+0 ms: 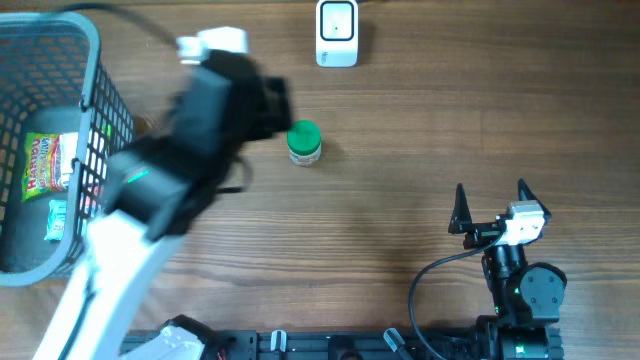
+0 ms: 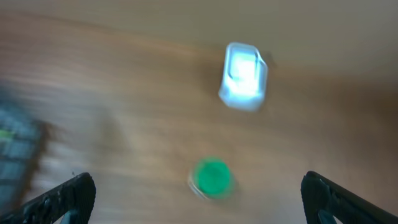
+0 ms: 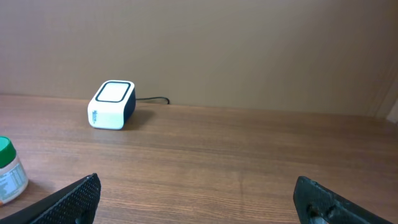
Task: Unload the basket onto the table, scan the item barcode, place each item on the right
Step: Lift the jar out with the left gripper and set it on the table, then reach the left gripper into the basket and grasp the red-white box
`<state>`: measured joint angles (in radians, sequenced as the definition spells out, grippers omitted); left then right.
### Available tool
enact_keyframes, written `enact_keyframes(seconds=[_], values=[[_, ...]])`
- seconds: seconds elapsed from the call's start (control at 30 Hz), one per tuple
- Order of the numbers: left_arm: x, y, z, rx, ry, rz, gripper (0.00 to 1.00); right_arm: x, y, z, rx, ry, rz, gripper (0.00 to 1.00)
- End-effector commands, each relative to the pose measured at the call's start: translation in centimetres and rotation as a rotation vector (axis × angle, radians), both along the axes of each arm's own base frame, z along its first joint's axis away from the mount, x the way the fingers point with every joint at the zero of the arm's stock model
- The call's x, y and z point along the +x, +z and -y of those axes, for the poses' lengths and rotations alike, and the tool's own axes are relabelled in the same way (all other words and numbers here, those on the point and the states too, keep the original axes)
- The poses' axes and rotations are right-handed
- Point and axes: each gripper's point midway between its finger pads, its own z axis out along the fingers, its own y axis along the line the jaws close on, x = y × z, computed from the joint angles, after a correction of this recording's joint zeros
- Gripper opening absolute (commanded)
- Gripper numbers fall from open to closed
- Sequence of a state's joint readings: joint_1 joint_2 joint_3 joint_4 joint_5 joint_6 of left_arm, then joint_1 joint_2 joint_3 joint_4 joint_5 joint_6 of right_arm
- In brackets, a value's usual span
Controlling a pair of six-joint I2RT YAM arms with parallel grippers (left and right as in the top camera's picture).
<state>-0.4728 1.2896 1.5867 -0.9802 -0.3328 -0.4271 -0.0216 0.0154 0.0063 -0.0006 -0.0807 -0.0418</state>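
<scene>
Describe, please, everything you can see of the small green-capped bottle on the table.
The green-capped bottle is small and round, with a bright green cap over a pale body, plastic by the look, under a white printed label too small to read. It stands upright on the wooden table, near its middle, apart from the white scanner behind it. Only the table touches it.

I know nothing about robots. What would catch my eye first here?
A big black-and-white left arm, blurred, looms over the left of the wooden table, beside a grey mesh basket holding a sweets packet. Just right of the arm stands a small green-lidded jar, with a white scanner box at the far edge.
</scene>
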Motion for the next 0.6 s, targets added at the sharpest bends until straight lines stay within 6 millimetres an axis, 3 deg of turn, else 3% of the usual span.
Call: enact_keyframes(seconds=[0.0,0.03,0.1,0.2,0.37,0.47,0.57], values=[[-2.1,4.7,-11.6,0.016,0.339,0.138,1.00,0.0,0.2,0.3,0.016,-0.018,0.008,1.00],[-3.3,5.3,-15.3,-0.030,0.451,0.158,1.00,0.0,0.2,0.3,0.016,-0.018,0.009,1.00],[-4.7,5.2,-19.6,-0.096,0.557,0.155,1.00,0.0,0.2,0.3,0.016,-0.018,0.008,1.00],[-5.9,2.1,-25.1,-0.287,0.660,0.054,1.00,0.0,0.2,0.3,0.016,-0.018,0.009,1.00],[-5.4,-4.0,-30.9,-0.537,0.740,-0.109,1.00,0.0,0.2,0.3,0.016,-0.018,0.009,1.00],[-4.7,-8.3,-32.6,-0.596,0.778,-0.229,1.00,0.0,0.2,0.3,0.016,-0.018,0.009,1.00],[-4.2,-11.7,-33.1,-0.639,0.792,-0.319,1.00,0.0,0.2,0.3,0.016,-0.018,0.008,1.00]])
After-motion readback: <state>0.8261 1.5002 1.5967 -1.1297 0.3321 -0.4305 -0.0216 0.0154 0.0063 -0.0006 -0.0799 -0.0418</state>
